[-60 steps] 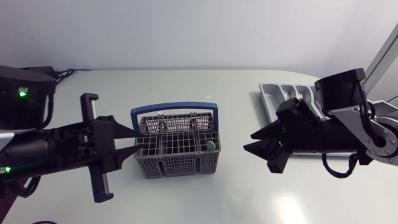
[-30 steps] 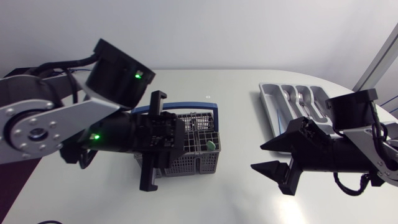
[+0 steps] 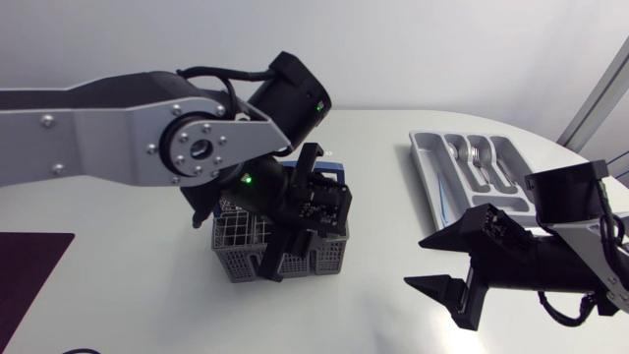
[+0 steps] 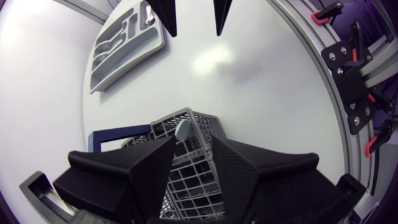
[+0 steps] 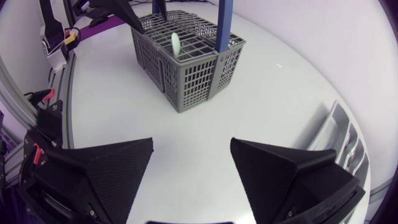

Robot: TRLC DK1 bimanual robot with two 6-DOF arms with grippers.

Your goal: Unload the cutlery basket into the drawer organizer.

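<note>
left gripper (image 4: pixel 189 149) held over cutlery basket (image 3: pixel 241 246), fingers spread | right gripper (image 5: pixel 191 149) at basket's 3 o'clock, fingers spread | drawer organizer (image 3: pixel 432 162) at 2 o'clock

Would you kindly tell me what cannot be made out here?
Cutlery basket contents: head view, left arm covers most of it.
Pale piece in the basket: wrist views show only its tip; type unclear.
Drawer organizer: head view, right arm hides its near end; right wrist view, edge cuts it off.

White table (image 3: pixel 383 182) bears grey cutlery basket (image 3: pixel 239 262) and drawer organizer (image 3: pixel 426 159).
</note>
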